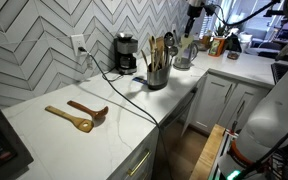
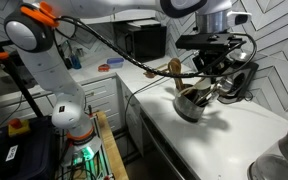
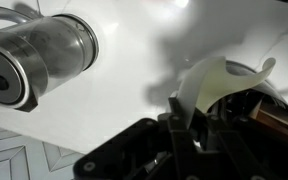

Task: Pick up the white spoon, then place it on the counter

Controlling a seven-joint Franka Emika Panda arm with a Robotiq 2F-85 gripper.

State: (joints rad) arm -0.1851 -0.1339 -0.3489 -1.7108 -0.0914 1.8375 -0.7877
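Observation:
My gripper [image 3: 187, 108] is shut on the head of the white spoon [image 3: 222, 82], which shows pale and curved just past the jaws in the wrist view. The white counter [image 3: 114, 100] lies well below it. In an exterior view the gripper [image 2: 212, 80] hangs just above the dark utensil holder [image 2: 192, 106]. In an exterior view it [image 1: 194, 14] is high above the far end of the counter [image 1: 134, 112]. The spoon can be made out in both exterior views.
The utensil holder [image 1: 157, 72] holds tan wooden utensils [image 1: 156, 48]. Two brown wooden spoons [image 1: 79, 115] lie on the near counter. A black coffee maker [image 1: 127, 55] with a cable stands by the wall. A shiny metal cylinder [image 3: 39, 55] lies under the wrist.

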